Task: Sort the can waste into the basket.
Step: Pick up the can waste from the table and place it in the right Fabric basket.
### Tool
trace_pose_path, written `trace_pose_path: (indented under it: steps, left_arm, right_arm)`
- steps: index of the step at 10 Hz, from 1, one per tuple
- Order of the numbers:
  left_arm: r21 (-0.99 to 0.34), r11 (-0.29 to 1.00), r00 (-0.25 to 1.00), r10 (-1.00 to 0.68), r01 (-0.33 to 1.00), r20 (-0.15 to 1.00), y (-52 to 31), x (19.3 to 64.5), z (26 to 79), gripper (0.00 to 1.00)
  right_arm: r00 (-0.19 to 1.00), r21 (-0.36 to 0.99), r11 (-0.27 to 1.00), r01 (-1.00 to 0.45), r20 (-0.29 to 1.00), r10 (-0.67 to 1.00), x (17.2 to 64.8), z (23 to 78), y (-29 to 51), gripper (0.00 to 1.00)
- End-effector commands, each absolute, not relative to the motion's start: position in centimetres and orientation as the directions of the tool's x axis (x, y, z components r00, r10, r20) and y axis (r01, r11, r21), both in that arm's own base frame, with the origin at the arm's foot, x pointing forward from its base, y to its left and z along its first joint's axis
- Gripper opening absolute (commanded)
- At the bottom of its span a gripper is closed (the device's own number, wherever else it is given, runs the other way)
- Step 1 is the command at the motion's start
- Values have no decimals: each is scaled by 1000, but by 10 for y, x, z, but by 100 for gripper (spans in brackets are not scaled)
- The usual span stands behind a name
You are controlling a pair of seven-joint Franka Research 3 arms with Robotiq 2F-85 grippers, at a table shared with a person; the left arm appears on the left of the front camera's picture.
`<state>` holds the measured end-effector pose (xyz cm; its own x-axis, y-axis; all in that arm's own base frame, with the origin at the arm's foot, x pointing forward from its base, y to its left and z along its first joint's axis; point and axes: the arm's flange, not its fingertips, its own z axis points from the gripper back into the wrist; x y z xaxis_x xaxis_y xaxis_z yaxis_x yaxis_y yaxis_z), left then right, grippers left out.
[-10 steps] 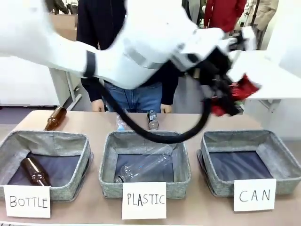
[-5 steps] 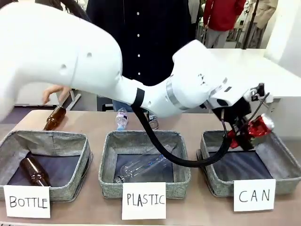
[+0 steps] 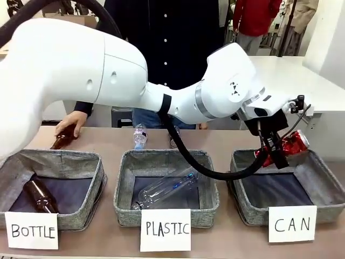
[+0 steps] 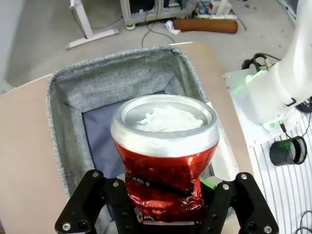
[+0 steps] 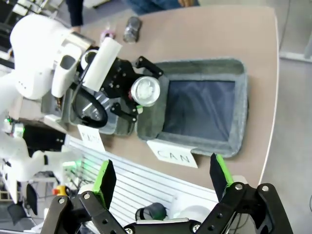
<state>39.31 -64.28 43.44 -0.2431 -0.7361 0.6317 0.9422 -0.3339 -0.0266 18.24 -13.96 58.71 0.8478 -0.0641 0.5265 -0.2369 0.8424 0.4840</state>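
My left gripper (image 3: 274, 154) is shut on a dented red can (image 3: 290, 144), one piece of the can waste. It holds the can tilted just above the grey basket (image 3: 325, 164) signed "CAN". In the left wrist view the red can (image 4: 165, 161) sits between the black fingers, silver end up, with the basket (image 4: 68, 117) below it. A dark can (image 5: 131, 28) lies on the table beyond the baskets. High over the table, my right gripper (image 5: 162, 176) stands open with nothing in it, looking down on the basket (image 5: 240, 107) and the red can (image 5: 145, 90).
The middle basket (image 3: 125, 181) signed "PLASTIC" holds a clear bottle (image 3: 164, 191). The left basket (image 3: 15, 162) signed "BOTTLE" holds a brown bottle (image 3: 39, 195). A person's hand (image 3: 70, 125) rests on another brown bottle at the far left. A small clear bottle (image 3: 139, 135) lies behind the baskets.
My left arm has swung down and right, bringing the red can low over the CAN basket. The person's hand has come onto the brown bottle at the far left.
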Motion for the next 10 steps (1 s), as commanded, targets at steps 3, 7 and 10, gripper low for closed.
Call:
trace_pose_path:
  steps: [3,7,10]
  left_arm:
    - [-42,-327,-238,-763,944,602,-647,395,434,63]
    - [-39,-313,-229,-768,949,599,-641,398,435,100]
    - [-73,-278,-186,-794,958,578,-628,405,437,100]
  right_arm:
    - [844,486,845,-224,530,-81,184,587,-139,100]
    - [844,486,845,-224,530,-81,184,587,-139,100]
    - [844,486,845,-224,530,-81,184,587,-139,100]
